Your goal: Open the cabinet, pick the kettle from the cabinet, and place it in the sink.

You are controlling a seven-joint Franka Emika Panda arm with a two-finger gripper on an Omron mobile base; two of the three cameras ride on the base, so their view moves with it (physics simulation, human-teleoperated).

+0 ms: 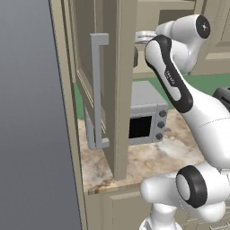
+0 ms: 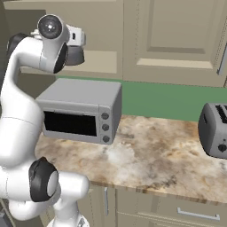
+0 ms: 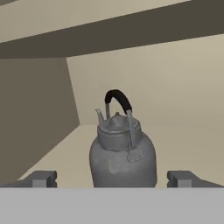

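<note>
- The cabinet (image 1: pixel 117 67) stands open, its door swung toward the near side with the long grey bar handle (image 1: pixel 96 90) facing out, seen in the left base view.
- The marbled table (image 2: pixel 150 155) below carries a grey toaster oven (image 2: pixel 82 111) on the left and a toaster (image 2: pixel 215 128) at the far right.
- The arm reaches up into the cabinet; its hand is deep enough inside that the base views lose the pincer behind the wrist and door edge.
- The kettle (image 3: pixel 122 151) sits upright on the cabinet shelf, dead ahead in the hand view, black arched handle up, spout pointing to the left of that view.
- The pincer (image 3: pixel 113 178) is spread wide, one tip on each side of the kettle body, empty and seemingly not touching it.
- Risk, as I judge it: closing on the round body rather than the handle could let the kettle slip or twist out when lifted.
- Pushing further in could shove it toward the back wall, or tip it.
- Pulling out, the elbow could clip the open door and swing it.
- The hand view alone gives the kettle and the finger spacing; the base views alone give the door, the table and the arm's clearance.
</note>
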